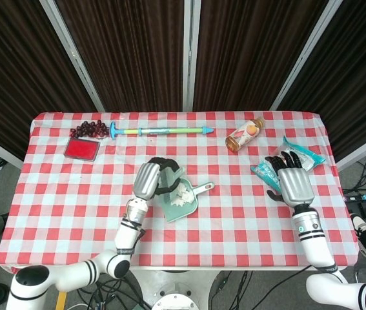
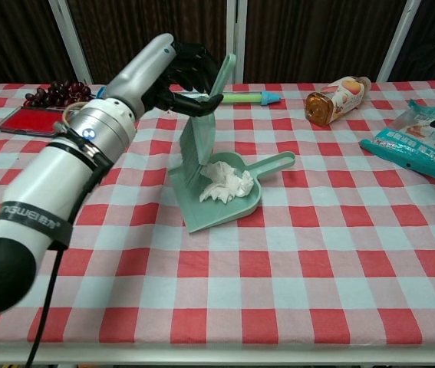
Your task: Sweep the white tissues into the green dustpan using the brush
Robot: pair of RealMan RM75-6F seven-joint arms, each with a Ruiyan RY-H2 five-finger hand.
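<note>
Chest view shows the left hand [image 2: 185, 70] gripping the brush [image 2: 202, 127] handle, bristles below it over the green dustpan [image 2: 229, 201] holding the white tissues [image 2: 225, 182]; lifting carelessly could, I judge, flick them back onto the desk [image 2: 317, 261].

Bare checked cloth [image 2: 278, 284] lies open in front of the dustpan [image 2: 236, 211]; behind it a long tube [image 1: 160, 131] bars the way; bottle [image 2: 336, 98] and packet [image 2: 424, 142] crowd the right.
</note>
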